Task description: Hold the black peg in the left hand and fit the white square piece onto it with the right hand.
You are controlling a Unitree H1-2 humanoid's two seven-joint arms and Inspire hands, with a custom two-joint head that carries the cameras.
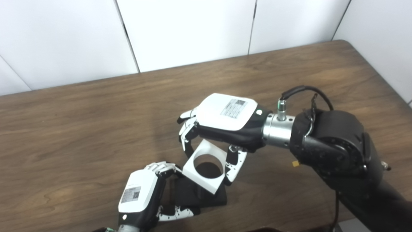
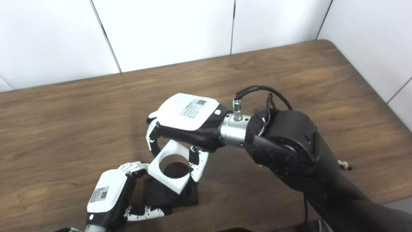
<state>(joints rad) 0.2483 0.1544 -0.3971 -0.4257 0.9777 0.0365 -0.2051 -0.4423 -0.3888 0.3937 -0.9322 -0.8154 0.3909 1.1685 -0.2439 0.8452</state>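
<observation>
Left hand (image 1: 140, 196) fingers curled round black peg (image 1: 199, 195) base, right hand (image 1: 222, 124) pinching white square piece (image 1: 204, 166) — tilted, just above peg.

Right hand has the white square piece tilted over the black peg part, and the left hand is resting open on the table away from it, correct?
Not quite. The left hand is not away from it: in the left eye view its fingers wrap the black peg part. The right hand does hold the white square piece, tilted, over it.
</observation>
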